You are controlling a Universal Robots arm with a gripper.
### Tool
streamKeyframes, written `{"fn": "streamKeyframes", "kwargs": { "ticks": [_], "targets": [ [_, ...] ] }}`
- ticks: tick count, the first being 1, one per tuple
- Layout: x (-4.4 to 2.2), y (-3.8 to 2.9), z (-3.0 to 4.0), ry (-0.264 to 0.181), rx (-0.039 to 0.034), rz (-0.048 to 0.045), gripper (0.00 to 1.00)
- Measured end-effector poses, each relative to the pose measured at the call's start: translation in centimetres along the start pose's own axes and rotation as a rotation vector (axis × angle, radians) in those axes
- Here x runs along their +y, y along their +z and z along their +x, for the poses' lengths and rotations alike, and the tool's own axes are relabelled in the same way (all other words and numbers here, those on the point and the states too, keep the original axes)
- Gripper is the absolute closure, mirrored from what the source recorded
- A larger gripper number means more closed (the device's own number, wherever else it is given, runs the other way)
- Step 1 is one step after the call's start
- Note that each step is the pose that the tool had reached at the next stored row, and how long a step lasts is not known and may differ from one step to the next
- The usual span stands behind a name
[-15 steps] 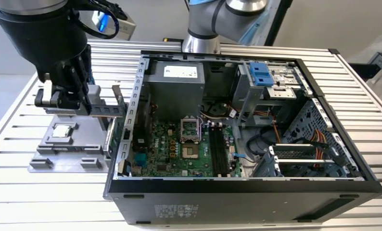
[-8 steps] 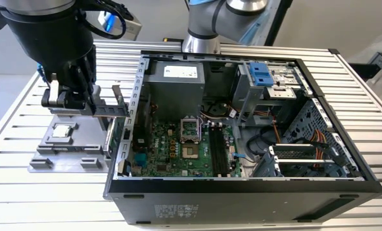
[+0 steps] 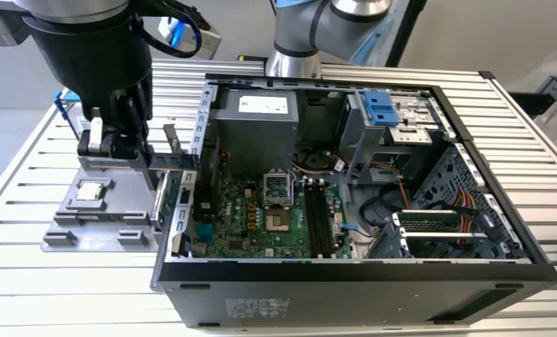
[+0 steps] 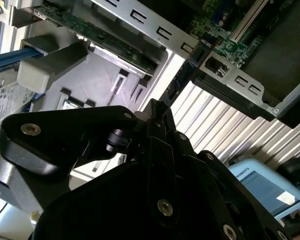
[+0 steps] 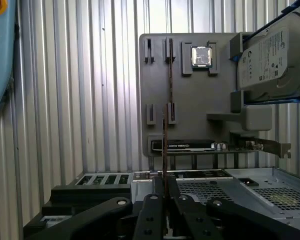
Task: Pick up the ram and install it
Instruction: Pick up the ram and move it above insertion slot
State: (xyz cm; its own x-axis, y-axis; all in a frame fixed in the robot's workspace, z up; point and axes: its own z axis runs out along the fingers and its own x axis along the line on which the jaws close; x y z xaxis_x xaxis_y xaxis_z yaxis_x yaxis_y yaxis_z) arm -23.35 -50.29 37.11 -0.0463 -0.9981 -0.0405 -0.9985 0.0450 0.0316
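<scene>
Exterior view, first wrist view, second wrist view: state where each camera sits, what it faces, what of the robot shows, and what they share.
Exterior view: off the arm, high, facing down onto the open computer case and grey holder; shows the arm and gripper.
First wrist view: on the wrist, facing along the gripper to the holder; shows the gripper's black links.
Second wrist view: on the wrist, facing past the gripper's linkage to the case's wall.
Shared: all three show the gripper holding the ram.
</scene>
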Motion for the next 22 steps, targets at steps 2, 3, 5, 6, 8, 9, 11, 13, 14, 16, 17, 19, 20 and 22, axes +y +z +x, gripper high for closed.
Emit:
{"fn": "streamKeyframes", "kwargs": {
  "ticks": [2,3,5,6,8,9,11,13,14,16,17,19,20,22],
  "targets": [
    [-0.32,-0.01,-0.01,0.000,0.0001,0.0000,1.00],
    [-0.46,-0.02,-0.02,0.000,0.0000,0.0000,1.00],
    [-0.78,-0.03,-0.04,0.000,0.0001,-0.0001,1.00],
    [-0.95,-0.03,-0.04,0.000,0.0001,-0.0001,1.00],
    [-1.28,-0.04,-0.06,0.000,0.0001,-0.0001,1.00],
    [-1.46,-0.05,-0.07,0.000,0.0000,0.0000,1.00],
    [-1.82,-0.06,-0.08,0.000,0.0002,-0.0001,1.00],
    [-2.17,-0.07,-0.10,0.000,0.0001,-0.0001,1.00],
    [-2.36,-0.07,-0.11,0.000,0.0000,0.0000,1.00],
    [-2.77,-0.09,-0.14,0.000,0.0001,0.0000,1.00],
    [-2.98,-0.09,-0.16,0.000,0.0000,0.0000,1.00],
    [-3.39,-0.10,-0.23,0.000,0.0000,0.0000,1.00],
    [-3.58,-0.11,-0.27,0.000,0.0001,-0.0001,1.00],
    [-3.95,-0.11,-0.38,0.001,0.0001,-0.0001,1.00]
  ]
}}
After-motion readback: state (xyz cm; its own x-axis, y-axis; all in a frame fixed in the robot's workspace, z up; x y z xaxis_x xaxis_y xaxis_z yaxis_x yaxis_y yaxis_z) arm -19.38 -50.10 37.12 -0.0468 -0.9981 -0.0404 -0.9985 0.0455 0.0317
